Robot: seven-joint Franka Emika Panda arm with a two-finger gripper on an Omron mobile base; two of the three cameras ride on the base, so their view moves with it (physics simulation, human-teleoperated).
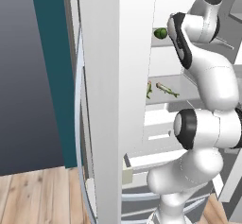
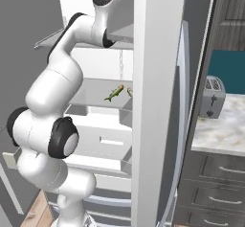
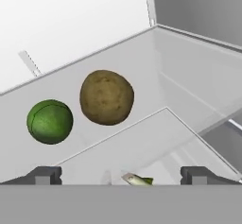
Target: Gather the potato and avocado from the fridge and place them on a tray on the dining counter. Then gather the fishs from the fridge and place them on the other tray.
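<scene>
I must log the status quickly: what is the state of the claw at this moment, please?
Claw: open, holding nothing; it hovers before the brown round potato and the dark green round avocado on the white fridge shelf.

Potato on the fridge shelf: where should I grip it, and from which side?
Grip the potato across its rounded middle, coming straight ahead along the hand view, where the open gripper already faces it. It sits apart from the avocado beside it, so a finger should probably fit between them.
</scene>
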